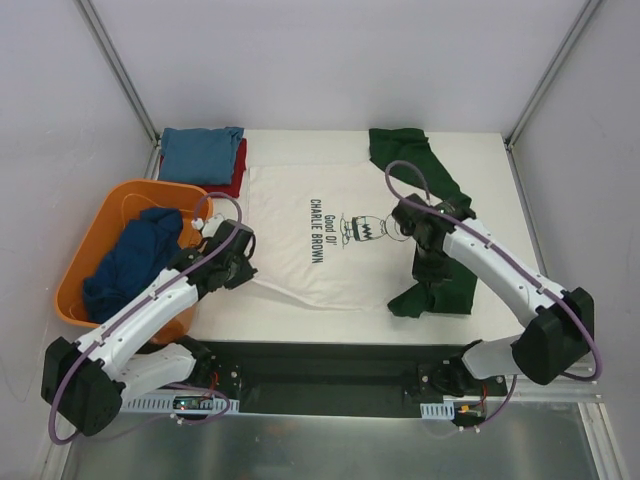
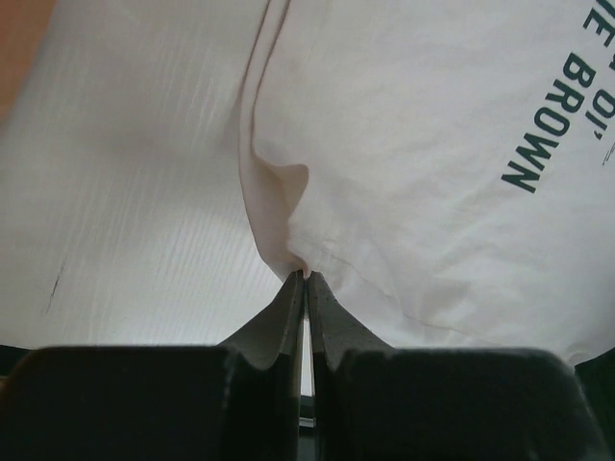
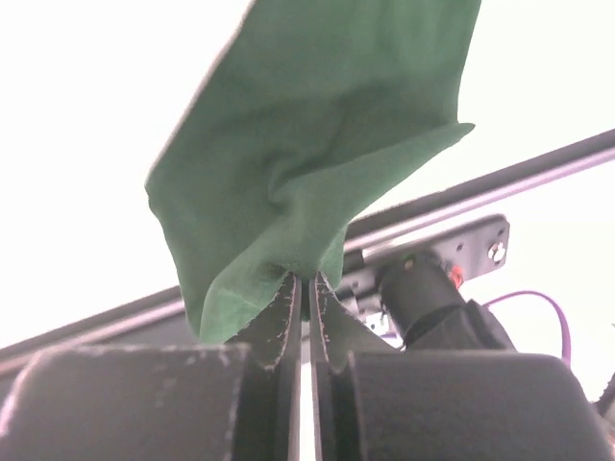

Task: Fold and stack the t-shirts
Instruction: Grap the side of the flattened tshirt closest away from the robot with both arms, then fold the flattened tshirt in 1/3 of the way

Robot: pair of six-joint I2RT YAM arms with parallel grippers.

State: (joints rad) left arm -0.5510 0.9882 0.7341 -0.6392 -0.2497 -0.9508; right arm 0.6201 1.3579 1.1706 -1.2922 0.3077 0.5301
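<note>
Roughly half done. Blue shirt (image 1: pixel 203 152) sits folded on red shirt (image 1: pixel 238 172), stacked at the far-left corner of the cream shirt (image 1: pixel 300 235). Cream shirt lies flat mid-counter (image 1: pixel 485 175), print up, no fold made yet. Left pincer (image 2: pixel 306 279) is pressed together on its near-left hem. Right pincer (image 3: pixel 306 280) pinches its near green sleeve (image 3: pixel 307 144), raised. Navy shirt (image 1: pixel 130 262) is unfolded in basket (image 1: pixel 100 222), left of cream shirt. Bare counter lies right of cream shirt. Its near hem is close to the counter edge.

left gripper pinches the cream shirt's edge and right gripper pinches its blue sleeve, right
No: the sleeve in the right gripper is dark green, not blue, as the right wrist view shows. The left gripper does pinch the cream shirt's edge.
</note>
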